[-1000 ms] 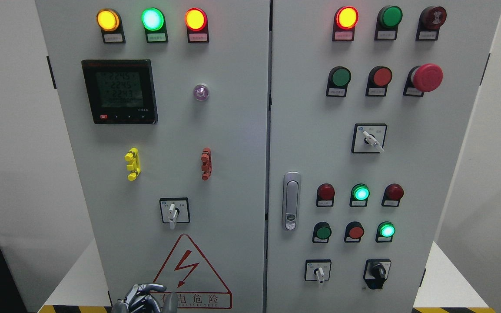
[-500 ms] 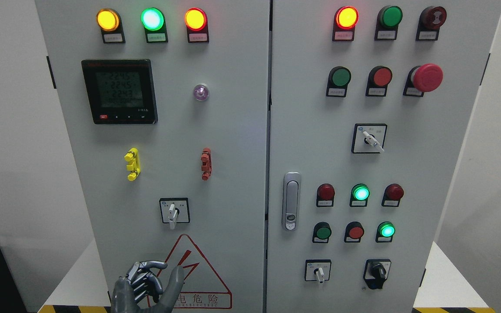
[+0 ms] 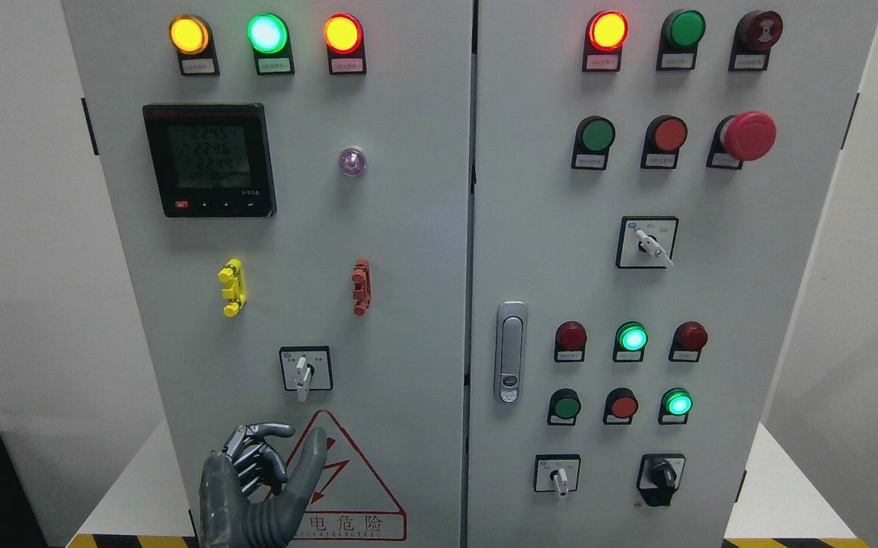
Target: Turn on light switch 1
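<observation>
Light switch 1, white-levered rotary selector on white square plate (image 3: pixel 304 371), lower left cabinet door: we are reading it directly above our left robot hand (image 3: pixel 256 487), lever vertical, fingers curled together, thumb raised, holding nothing.

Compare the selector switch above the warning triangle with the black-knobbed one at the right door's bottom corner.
The left door's selector switch has a white lever on a white square plate; the black rotary switch has a black knob on a white plate. The white one sits mid-door above the warning triangle; the black one sits lowest right. Both levers point roughly downward.
</observation>
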You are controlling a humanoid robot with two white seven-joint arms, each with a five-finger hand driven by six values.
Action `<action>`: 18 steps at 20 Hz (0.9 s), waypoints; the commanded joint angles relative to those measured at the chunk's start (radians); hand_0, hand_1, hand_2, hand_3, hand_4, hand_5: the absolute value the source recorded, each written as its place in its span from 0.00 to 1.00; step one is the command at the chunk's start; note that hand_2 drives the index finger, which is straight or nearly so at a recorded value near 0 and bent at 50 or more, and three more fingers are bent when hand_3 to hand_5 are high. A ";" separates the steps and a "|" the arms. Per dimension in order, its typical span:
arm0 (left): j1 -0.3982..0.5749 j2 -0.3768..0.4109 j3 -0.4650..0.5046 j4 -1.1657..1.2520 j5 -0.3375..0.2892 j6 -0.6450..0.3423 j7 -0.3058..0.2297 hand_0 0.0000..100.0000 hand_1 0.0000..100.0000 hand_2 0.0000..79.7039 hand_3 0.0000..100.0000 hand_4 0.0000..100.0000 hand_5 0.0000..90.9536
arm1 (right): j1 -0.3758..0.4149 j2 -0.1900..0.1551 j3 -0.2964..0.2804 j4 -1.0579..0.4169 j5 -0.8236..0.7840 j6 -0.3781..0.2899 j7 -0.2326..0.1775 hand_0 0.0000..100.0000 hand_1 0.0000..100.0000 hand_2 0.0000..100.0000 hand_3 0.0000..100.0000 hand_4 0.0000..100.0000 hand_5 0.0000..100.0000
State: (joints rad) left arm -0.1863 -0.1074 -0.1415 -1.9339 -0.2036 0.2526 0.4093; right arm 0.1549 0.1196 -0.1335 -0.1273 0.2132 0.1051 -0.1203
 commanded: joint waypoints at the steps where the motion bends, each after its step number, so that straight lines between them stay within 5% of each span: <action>1: -0.032 -0.015 -0.007 -0.004 0.000 0.008 0.011 0.02 0.62 0.66 0.98 0.98 0.96 | 0.000 0.000 0.000 0.000 0.000 -0.001 -0.001 0.05 0.00 0.00 0.00 0.00 0.00; 18: -0.061 -0.021 -0.001 -0.004 0.004 0.089 0.028 0.02 0.63 0.70 1.00 1.00 0.96 | 0.000 0.000 0.000 0.000 0.000 -0.001 0.001 0.05 0.00 0.00 0.00 0.00 0.00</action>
State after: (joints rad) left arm -0.2303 -0.1225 -0.1435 -1.9367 -0.2020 0.3305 0.4373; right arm 0.1549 0.1196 -0.1335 -0.1273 0.2131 0.1051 -0.1187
